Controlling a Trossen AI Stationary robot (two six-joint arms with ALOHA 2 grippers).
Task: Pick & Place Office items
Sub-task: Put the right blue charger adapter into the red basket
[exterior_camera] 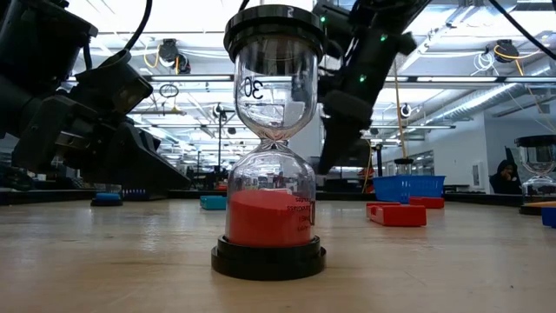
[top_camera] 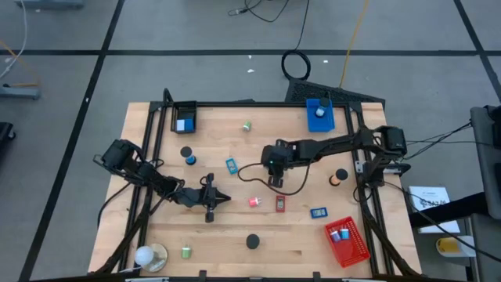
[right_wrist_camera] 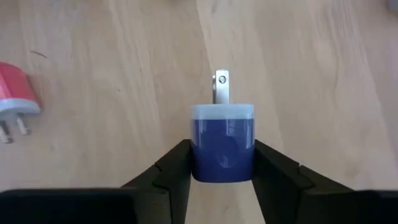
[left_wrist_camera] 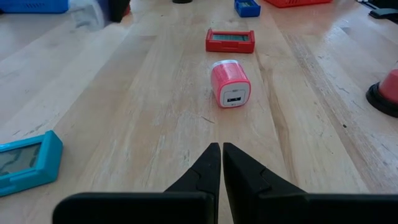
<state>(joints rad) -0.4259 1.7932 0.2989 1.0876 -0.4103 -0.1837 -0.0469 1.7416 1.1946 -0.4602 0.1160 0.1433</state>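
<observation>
A blue charger plug (right_wrist_camera: 222, 140) with a pale front and metal prongs sits between the fingers of my right gripper (right_wrist_camera: 222, 158), which hangs over the table's middle (top_camera: 274, 172). My left gripper (left_wrist_camera: 221, 149) is shut and empty, low over the table left of centre (top_camera: 211, 201). Ahead of it lie a pink charger (left_wrist_camera: 230, 84), flat on its side, and a red block (left_wrist_camera: 230, 40). Other office items are scattered about: a teal block (top_camera: 232, 165), a blue block (top_camera: 318, 212), an hourglass with blue sand (top_camera: 190, 159) and a green piece (top_camera: 246, 125). My right gripper pinches the blue charger's body by its two opposite sides (right_wrist_camera: 198, 152), one finger (right_wrist_camera: 168, 168) on each. The fingers slant down from the table's right. The prongs (right_wrist_camera: 221, 87) point away from the wrist toward the tabletop.
A blue tray (top_camera: 319, 114) stands at the far right, a black tray (top_camera: 185, 119) at the far left, a red tray (top_camera: 347, 241) at the near right. An hourglass (exterior_camera: 271, 174) with red sand stands near the front edge. A round white and tan object (top_camera: 150, 256) sits at the near left.
</observation>
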